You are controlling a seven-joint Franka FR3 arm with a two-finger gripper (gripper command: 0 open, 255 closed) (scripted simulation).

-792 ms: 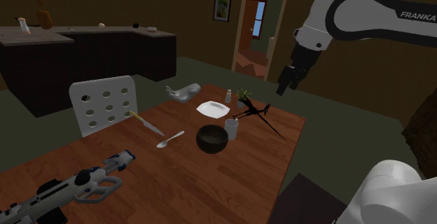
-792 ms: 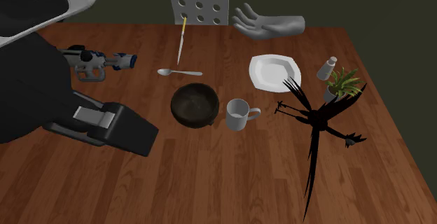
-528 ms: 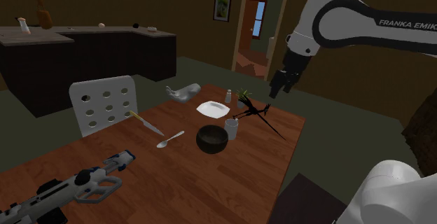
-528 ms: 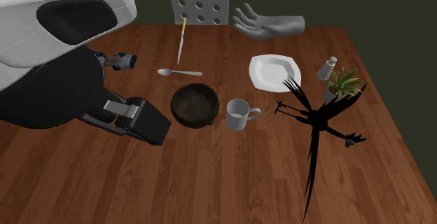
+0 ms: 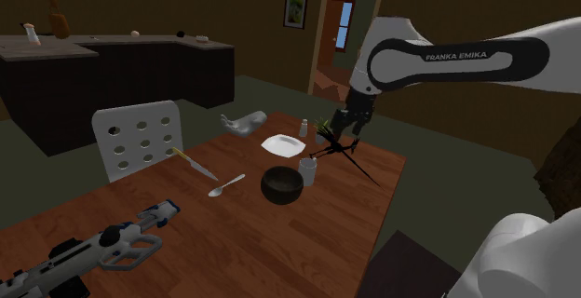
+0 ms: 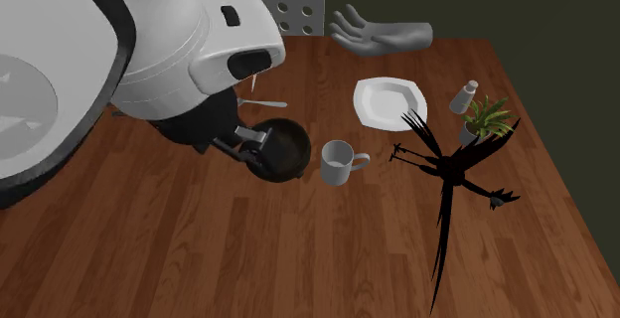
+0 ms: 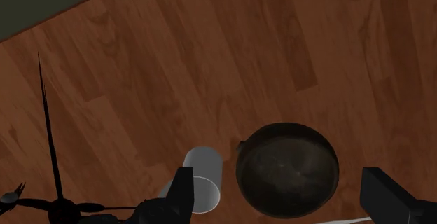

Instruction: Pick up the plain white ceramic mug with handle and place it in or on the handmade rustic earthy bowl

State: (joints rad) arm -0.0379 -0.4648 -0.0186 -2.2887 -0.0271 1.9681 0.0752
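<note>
While hand [image 7: 280,182] hovers fingers apart, mug [image 6: 339,161] sits between bowl [image 5: 279,185] and spiky black figure [image 6: 450,173]

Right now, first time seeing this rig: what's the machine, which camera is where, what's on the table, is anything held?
It is a white Franka robot arm with a black two-finger gripper, rendered in a simulator. The shoulder view is from a fixed camera beside and behind the arm; the second exterior view looks steeply down on the table; the wrist view rides on the hand, looking along the gripper. On the wooden table: a white mug beside a dark bowl, a white plate, spoon, knife, shaker, small plant, grey hand sculpture and black spiky figure. The gripper hangs open over the mug and bowl, holding nothing.
</note>
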